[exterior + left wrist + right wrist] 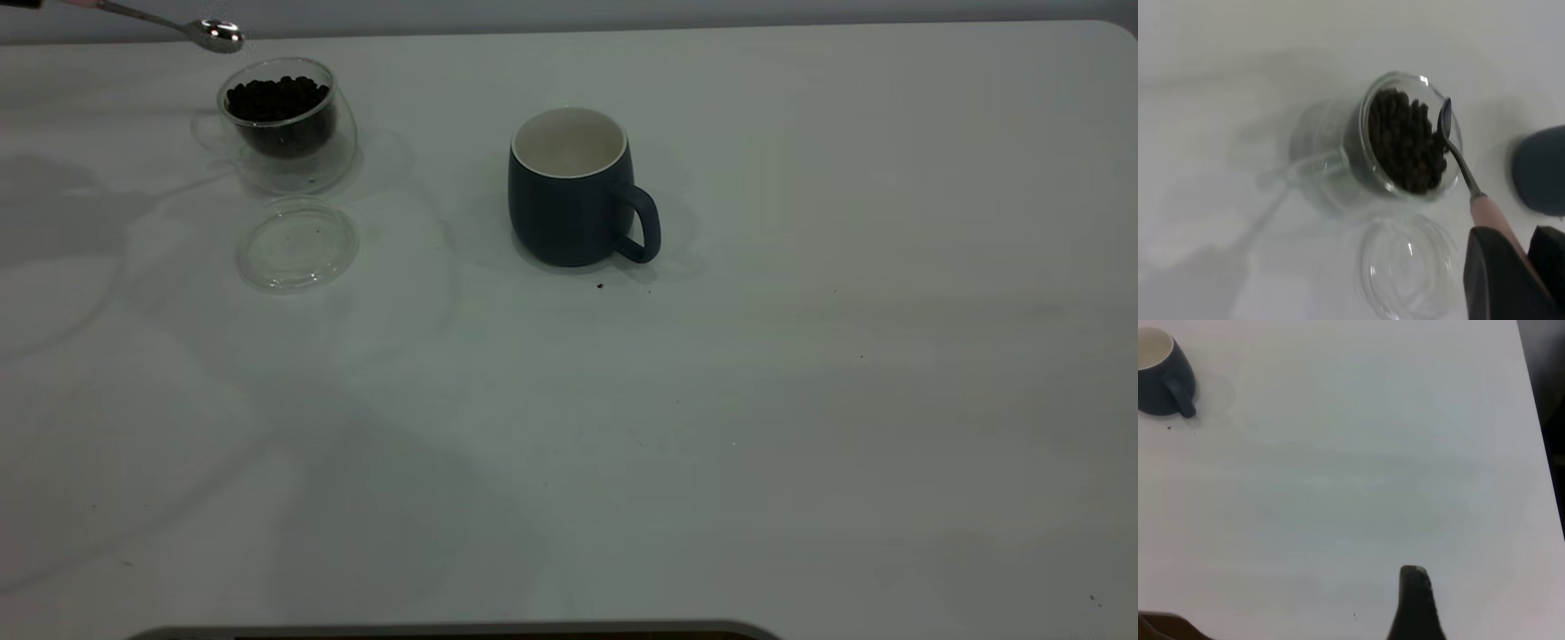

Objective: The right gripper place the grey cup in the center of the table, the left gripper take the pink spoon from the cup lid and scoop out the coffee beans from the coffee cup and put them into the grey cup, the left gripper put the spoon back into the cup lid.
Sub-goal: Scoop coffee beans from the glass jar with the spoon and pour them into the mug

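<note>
The coffee cup [284,124], clear glass, holds the coffee beans [277,96] at the table's far left. The clear cup lid [296,243] lies empty just in front of it. The grey cup [573,187] stands upright near the table's [800,400] middle, handle to the right, nothing showing inside. My left gripper [1521,267] is shut on the pink spoon's handle [1491,217]. The spoon's silver bowl [1445,120] hovers over the beans [1405,143] by the cup's rim; it also shows in the exterior view [218,34]. My right gripper [1285,600] is open, empty, far from the grey cup [1161,377].
A few tiny dark specks [600,286] lie on the table in front of the grey cup. A dark strip [444,633] runs along the table's near edge. The table's right edge [1538,420] shows in the right wrist view.
</note>
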### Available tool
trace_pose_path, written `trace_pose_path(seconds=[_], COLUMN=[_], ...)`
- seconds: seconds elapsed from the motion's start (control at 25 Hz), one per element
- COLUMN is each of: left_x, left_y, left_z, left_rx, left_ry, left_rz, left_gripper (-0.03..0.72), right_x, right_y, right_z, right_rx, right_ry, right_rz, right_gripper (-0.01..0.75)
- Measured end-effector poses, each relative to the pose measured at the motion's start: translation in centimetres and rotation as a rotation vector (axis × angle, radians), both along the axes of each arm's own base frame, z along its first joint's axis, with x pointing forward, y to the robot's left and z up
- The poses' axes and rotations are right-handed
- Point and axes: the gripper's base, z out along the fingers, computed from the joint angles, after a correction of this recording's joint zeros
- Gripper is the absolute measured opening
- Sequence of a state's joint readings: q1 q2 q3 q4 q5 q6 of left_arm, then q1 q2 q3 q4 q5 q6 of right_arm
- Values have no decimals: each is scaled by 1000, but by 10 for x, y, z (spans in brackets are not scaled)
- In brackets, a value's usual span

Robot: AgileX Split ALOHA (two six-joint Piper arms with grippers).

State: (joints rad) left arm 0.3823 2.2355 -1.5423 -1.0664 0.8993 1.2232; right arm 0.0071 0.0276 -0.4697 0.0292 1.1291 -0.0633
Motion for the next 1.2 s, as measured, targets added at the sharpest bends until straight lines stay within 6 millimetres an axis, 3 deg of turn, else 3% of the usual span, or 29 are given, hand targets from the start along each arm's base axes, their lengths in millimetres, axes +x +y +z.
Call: trace_pose_path(seconds=[0.28, 0.76, 1.2], left_x=[11, 14, 11], left_y=[-25, -25, -28], left_z=[-21, -59, -64], left_rx=[69, 70, -65], left_ry=[-51, -16, 157], left_rz=[-77, -62, 76], left_gripper=[126, 126, 126], right_x=[0, 0, 0], right_y=[0, 0, 0], right_z=[0, 0, 0], right_rx=[0, 0, 0], right_ry=[0, 0, -1], right_rz=[0, 0, 0], right_gripper=[591, 591, 591])
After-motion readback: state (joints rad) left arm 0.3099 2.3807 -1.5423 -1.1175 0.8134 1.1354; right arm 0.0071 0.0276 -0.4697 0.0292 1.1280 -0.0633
